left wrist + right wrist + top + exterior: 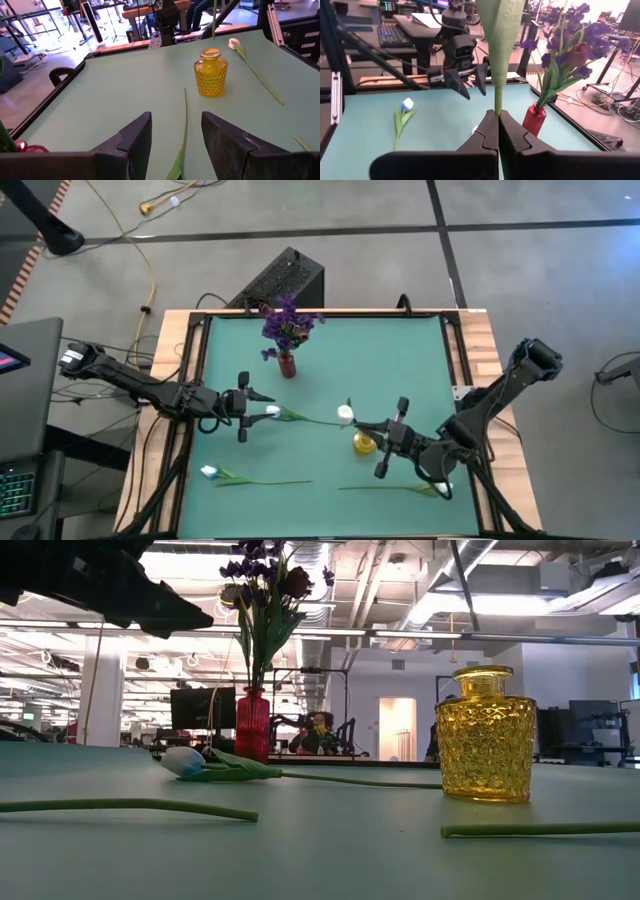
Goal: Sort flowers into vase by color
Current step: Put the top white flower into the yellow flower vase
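Green matting [400, 370] covers our table, and on it we count two vases: a red vase [287, 366] near the far side, already filled with purple and maroon blooms [290, 323], and a yellow glass vase [364, 443] nearer the middle.

Our right gripper [498, 117] hovers just beside the yellow vase, its fingers pressed together on the green stem of a white-budded flower [345, 415]; the stem [498, 100] rises from the pinch in the right wrist view. From above, another flower stretches across the mat between the two grippers.

Our left gripper [243, 404] sits left of centre with its fingers [135, 137] parted. A thin green stem lies on the mat below them, and neither finger touches it.

Two more white-budded flowers lie flat along the near edge: one [212, 473] to the left, another [395, 489] to the right, close under the right arm.
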`<state>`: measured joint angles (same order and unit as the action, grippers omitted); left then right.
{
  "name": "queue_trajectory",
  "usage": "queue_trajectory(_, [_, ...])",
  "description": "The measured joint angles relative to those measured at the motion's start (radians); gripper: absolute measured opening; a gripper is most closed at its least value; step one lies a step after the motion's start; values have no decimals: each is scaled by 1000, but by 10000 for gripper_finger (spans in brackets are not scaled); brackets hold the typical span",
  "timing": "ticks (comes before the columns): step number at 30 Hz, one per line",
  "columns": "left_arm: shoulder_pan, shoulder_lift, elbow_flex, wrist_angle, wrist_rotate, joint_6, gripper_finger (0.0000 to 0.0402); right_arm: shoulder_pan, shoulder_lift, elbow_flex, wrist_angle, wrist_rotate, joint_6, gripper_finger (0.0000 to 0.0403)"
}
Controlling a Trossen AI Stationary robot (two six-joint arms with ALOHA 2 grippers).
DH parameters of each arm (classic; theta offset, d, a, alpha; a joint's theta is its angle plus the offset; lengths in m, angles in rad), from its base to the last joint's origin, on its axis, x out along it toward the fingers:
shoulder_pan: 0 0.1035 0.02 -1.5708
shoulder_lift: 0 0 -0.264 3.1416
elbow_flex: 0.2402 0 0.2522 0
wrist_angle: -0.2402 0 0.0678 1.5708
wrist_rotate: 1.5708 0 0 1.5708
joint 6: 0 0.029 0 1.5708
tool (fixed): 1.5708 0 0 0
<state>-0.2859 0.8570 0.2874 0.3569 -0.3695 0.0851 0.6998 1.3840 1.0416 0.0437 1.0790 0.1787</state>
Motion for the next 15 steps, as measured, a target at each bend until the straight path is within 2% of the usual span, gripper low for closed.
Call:
queue_trajectory(10, [0, 0, 0, -1, 1, 1, 162, 11, 12, 0, -120, 74, 139, 21])
queue_trajectory(15, [0, 0, 0, -1, 2, 1, 162, 11, 30, -29, -108, 86, 183, 21])
